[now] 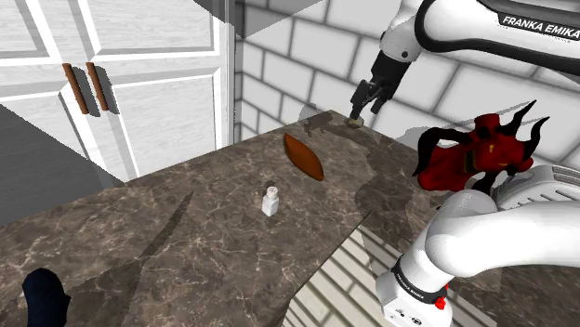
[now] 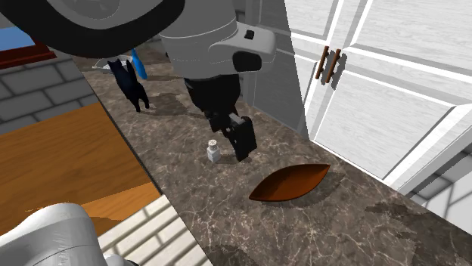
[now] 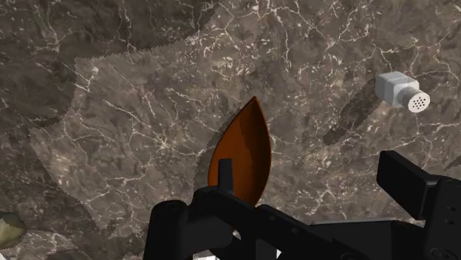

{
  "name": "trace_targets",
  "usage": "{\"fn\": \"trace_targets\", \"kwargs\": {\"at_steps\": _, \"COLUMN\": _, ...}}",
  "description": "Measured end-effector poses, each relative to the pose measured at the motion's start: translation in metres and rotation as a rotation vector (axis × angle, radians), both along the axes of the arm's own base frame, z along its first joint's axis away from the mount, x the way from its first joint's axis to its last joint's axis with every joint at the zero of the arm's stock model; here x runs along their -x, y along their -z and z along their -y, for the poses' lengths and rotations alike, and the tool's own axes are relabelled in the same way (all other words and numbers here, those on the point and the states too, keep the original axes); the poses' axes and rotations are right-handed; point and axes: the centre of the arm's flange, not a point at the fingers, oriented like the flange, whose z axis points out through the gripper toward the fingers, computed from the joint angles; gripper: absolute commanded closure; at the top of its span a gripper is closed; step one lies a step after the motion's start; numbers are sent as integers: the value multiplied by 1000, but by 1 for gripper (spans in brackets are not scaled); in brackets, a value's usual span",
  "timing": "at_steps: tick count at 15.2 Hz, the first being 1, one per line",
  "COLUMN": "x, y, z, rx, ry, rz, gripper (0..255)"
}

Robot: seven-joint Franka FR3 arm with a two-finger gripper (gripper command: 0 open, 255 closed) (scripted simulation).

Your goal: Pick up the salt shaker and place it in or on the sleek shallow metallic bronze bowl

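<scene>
Step in hand: the reach, nothing taken yet. The all-black two-finger gripper hangs well above the dark brown, white-veined marble-look counter. Its fingers are spread wide w/ nothing btw them. In the wrist view the gripper looks down over the bowl, and the shaker sits off to one side, not btw the fingers.

Task's thing: a small white salt shaker w/ a boxy body and a round perforated cap. It stands upright on the counter, untouched. In the shoulder view it's at abt 7 o'clock of the shallow, leaf-shaped, bronze-brown bowl, near but apart. In the 2nd exterior view it's at abt 10 o'clock of the bowl.

Doing it well, as I judge it:
- Shift over till the shaker is centred btw the fingers, then go straight down.
- Close on the flat sides of the body, below the cap.
- It looks light and probably tips if one finger touches first, so keep both clear till level.
- Lift enough to clear the bowl's rim.

Materials: the bowl is glossy and smooth, pointed at both ends, v. shallow w/ a curved floor. An upright shaker may slide or topple there, so set it low at the middle and release gently. The counter looks hard and polished.

A red-and-black spiky object sits at 3 o'clock of the bowl, well apart.
</scene>
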Motion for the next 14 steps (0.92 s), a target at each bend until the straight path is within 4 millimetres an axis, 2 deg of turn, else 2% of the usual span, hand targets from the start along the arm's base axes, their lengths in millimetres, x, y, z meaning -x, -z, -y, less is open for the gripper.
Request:
{"fn": "trace_targets", "kwargs": {"at_steps": 3, "x": -8, "y": 10, "z": -12, "rx": 4, "ry": -7, "rz": -4, "gripper": 0}}
{"fn": "trace_targets", "kwargs": {"at_steps": 14, "x": -45, "y": 107, "z": -112, "rx": 42, "ry": -67, "rz": -37, "gripper": 0}}
